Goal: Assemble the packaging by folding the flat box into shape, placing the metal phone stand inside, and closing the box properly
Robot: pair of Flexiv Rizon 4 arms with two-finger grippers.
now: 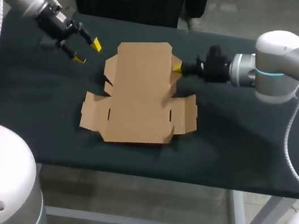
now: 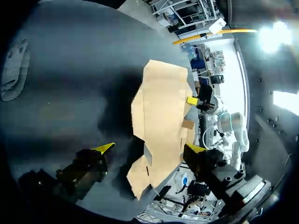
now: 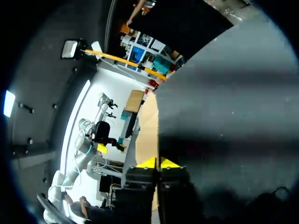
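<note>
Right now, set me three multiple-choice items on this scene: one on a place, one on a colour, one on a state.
1. Where is the flat box?
A. spread out on the table
B. lifted in the left jaws
C. on the floor

2. What colour is the table top?
A. white
B. black
C. green

3. The left jaws are:
A. apart and empty
B. shut on the box
C. out of view

Answers:
1 A, the cardboard lies mid-table.
2 B, dark surface shows all round the cardboard.
3 A, their tips stand apart beside the box, holding nothing.
</note>
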